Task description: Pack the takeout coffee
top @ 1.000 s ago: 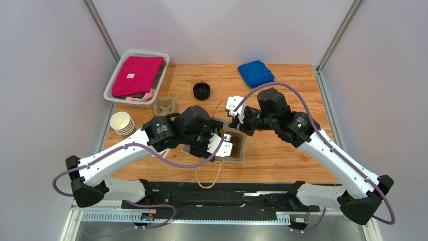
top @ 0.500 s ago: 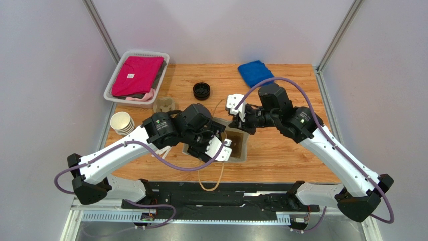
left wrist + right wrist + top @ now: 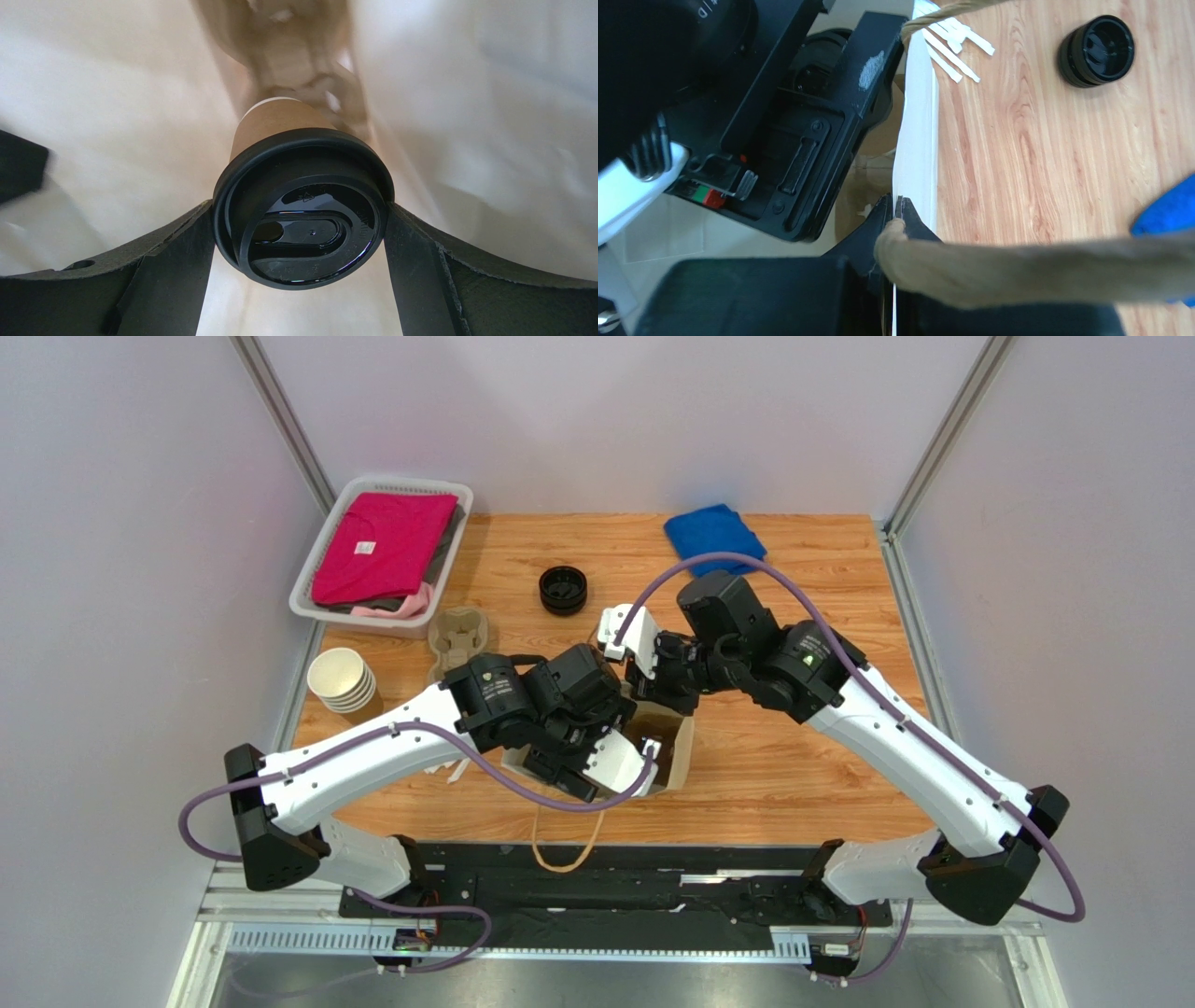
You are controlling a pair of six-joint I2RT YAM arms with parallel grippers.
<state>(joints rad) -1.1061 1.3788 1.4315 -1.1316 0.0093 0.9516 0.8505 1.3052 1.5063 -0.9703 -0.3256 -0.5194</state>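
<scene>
**Coffee held inside the bag, right gripper pinching the rim**

Clock bearings are read in the top view, with 12 at the table's far edge.

The bag (image 3: 676, 756) sits open-topped at the 6 o'clock side of the table (image 3: 786, 742), close to the near edge. The left gripper (image 3: 298, 210) reaches down into it from 9 o'clock. In the left wrist view its jaws stand wide. One black finger (image 3: 165, 273) presses on each side of the coffee (image 3: 277, 126), against the rim of its lid (image 3: 302, 227), so the coffee is gripped. The tan cup points away from the camera, lid toward it, with the bag's pale paper walls all round. Whether the cup's base touches the bag's floor cannot be told.

The right gripper (image 3: 896, 207) comes in from 3 o'clock. It is clamped tight on the bag's far rim, with the thin white paper edge caught between its tips. A twisted paper handle (image 3: 1032, 269) crosses just in front of those fingers. A second loop (image 3: 568, 843) hangs past the table's near edge at the bag's 6 o'clock.

From the bag:
- The black lids (image 3: 563, 590) lie at 11 o'clock.
- A blue cloth (image 3: 713, 536) lies at 1 o'clock, near the far edge.
- A pulp carrier (image 3: 459, 632) lies at 10 o'clock.
- The stacked cups (image 3: 341, 679) lie at 9 o'clock.
- A white basket (image 3: 316, 574) of folded clothes sits at the far left corner.
</scene>
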